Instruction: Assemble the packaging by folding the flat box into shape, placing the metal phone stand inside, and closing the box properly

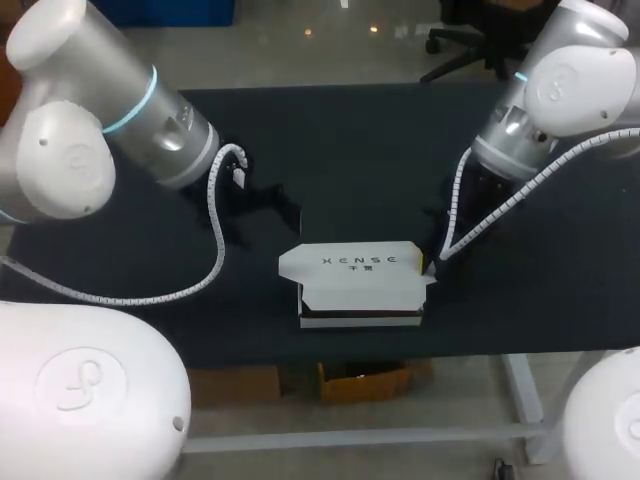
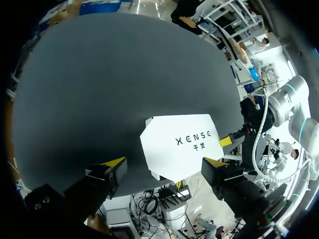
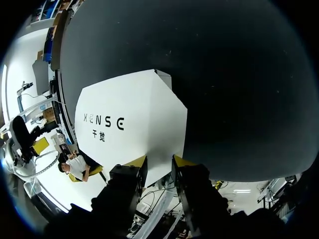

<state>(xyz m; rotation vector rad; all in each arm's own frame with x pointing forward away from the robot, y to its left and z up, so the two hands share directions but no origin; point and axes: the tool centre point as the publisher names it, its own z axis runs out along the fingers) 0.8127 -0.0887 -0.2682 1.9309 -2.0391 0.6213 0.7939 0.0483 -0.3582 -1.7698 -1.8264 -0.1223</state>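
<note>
Head view shows the white box [image 1: 355,285] folded into shape near the dark tabletop's [image 1: 350,150] front edge. Its lid is lowered but seemingly not tucked in, and I cannot tell whether the phone stand is inside. Right fingers [image 3: 135,163] are part open at the lid's end. Left fingers [image 2: 113,164] hang spread wide above the box.

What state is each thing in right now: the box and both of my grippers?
box: folded into shape, standing on the table, printed lid over the top, seemingly not tucked in.
left gripper: open wide, holding nothing, box ahead of it.
right gripper: part open at the box's right end.
metal phone stand: not visible in any view.
</note>
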